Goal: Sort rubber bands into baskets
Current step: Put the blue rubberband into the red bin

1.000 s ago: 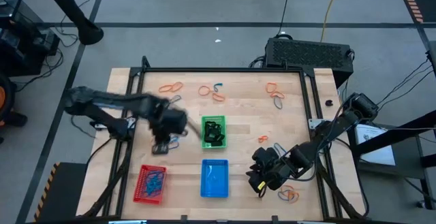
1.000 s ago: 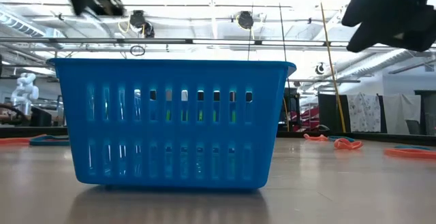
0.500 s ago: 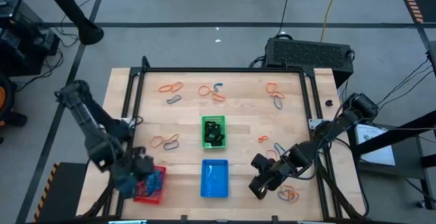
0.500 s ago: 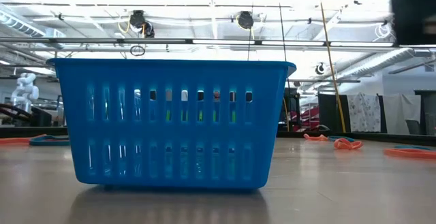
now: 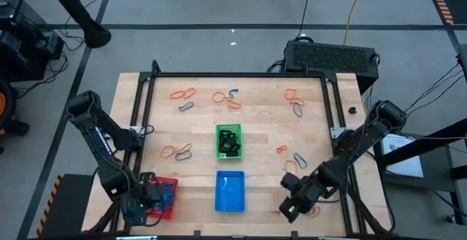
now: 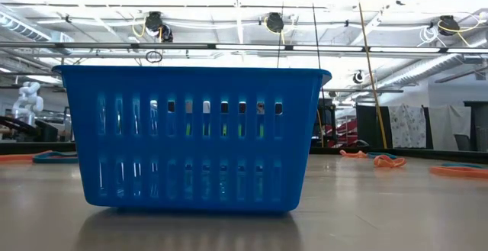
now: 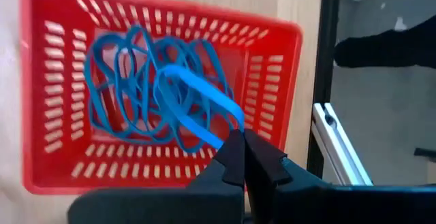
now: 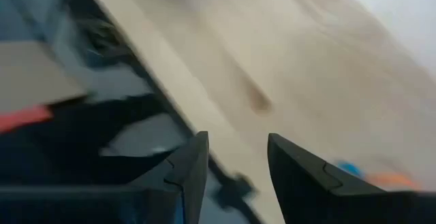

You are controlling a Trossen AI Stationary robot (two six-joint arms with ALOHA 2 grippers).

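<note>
While your left tool [image 7: 240, 157] hangs over the red basket [image 5: 165, 198] at the counter's [image 5: 255, 123] near left corner, its fingers are pressed together on a blue band [image 7: 194, 101], which loops from the tips down toward the pile of blue bands [image 7: 136, 81] inside that basket. Your right tool [image 5: 292, 207] sits at the near right, fingers spread and holding nothing, just beside the orange and blue bands [image 5: 312, 211] lying near that corner. The blue basket [image 5: 230, 192] stands between the two tools along the near edge, and the green basket [image 5: 228, 141], with black bands in it, is at the counter's middle. More loose bands lie along the far side [image 5: 228, 98] and left of the green basket [image 5: 177, 152].
</note>
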